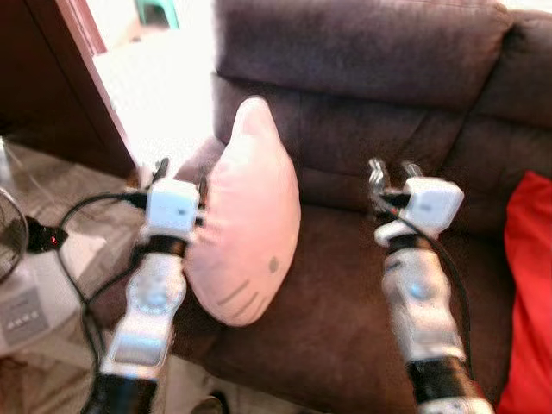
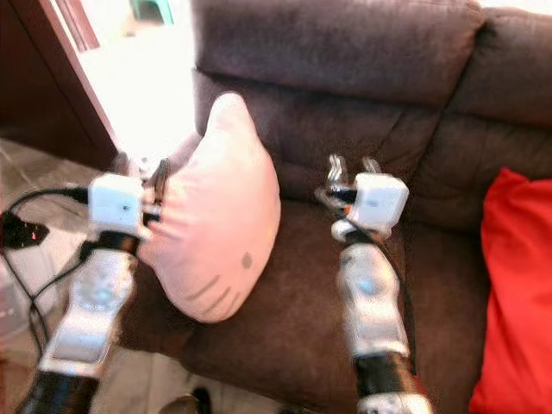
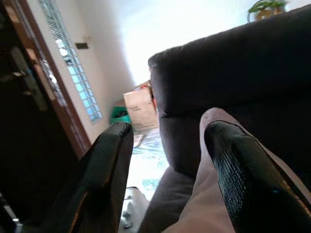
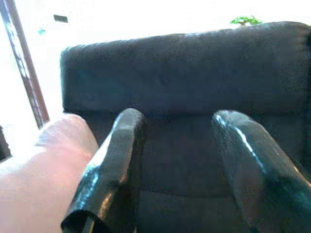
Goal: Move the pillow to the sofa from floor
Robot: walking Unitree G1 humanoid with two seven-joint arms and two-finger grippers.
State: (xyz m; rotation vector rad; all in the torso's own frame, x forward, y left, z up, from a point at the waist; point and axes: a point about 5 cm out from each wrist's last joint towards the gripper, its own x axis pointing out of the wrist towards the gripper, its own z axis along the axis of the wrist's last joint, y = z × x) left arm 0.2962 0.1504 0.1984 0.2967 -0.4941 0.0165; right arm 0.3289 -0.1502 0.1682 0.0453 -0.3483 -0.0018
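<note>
The pink pillow (image 1: 250,216), with a cat face drawn on it, stands on edge on the brown sofa's seat (image 1: 345,293), leaning over the left armrest. My left gripper (image 1: 179,177) is open right at the pillow's left side; in the left wrist view the pillow (image 3: 204,204) lies against one finger (image 3: 243,179), and nothing is between the two. My right gripper (image 1: 392,172) hovers open over the seat to the pillow's right, a short way off it. The right wrist view looks at the sofa back, with the pillow (image 4: 43,165) off to one side.
A red cushion (image 1: 528,293) fills the sofa's right end. On the floor at left stand a fan (image 1: 9,233) and a black cable (image 1: 73,216). A dark wooden door frame (image 1: 90,69) rises behind them, with a bright tiled floor beyond.
</note>
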